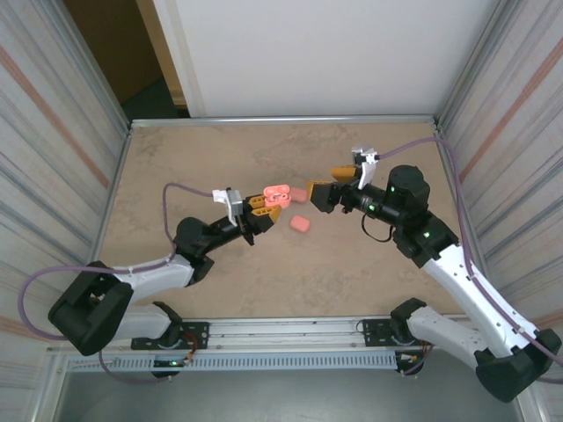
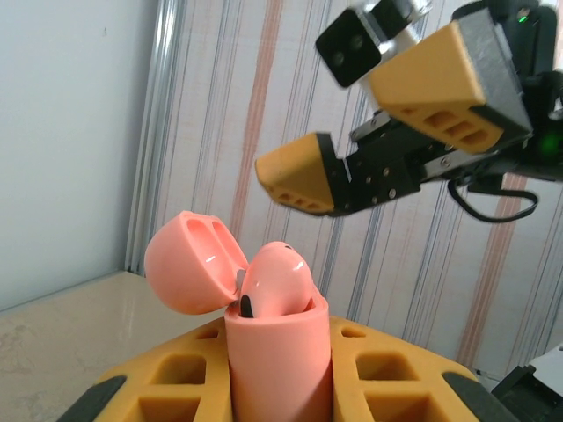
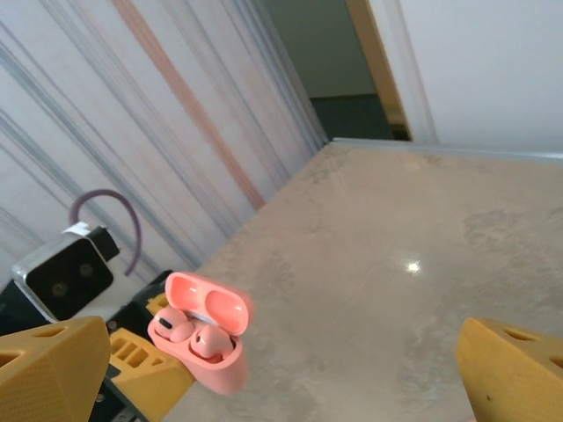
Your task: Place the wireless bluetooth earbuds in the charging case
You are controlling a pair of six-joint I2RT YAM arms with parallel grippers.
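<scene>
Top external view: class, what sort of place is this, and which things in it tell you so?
Probably an enclosed robot test cell, not a home: a left arm and right arm bolted to a metal rail, a beige table, and striped panel walls boxing it in.

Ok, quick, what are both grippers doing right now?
Left gripper: shut on the open charging case.
Right gripper: open, empty.

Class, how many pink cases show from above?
3: open case in the left gripper's fingers; closed case beside it; another closed case on the table below them.
</scene>
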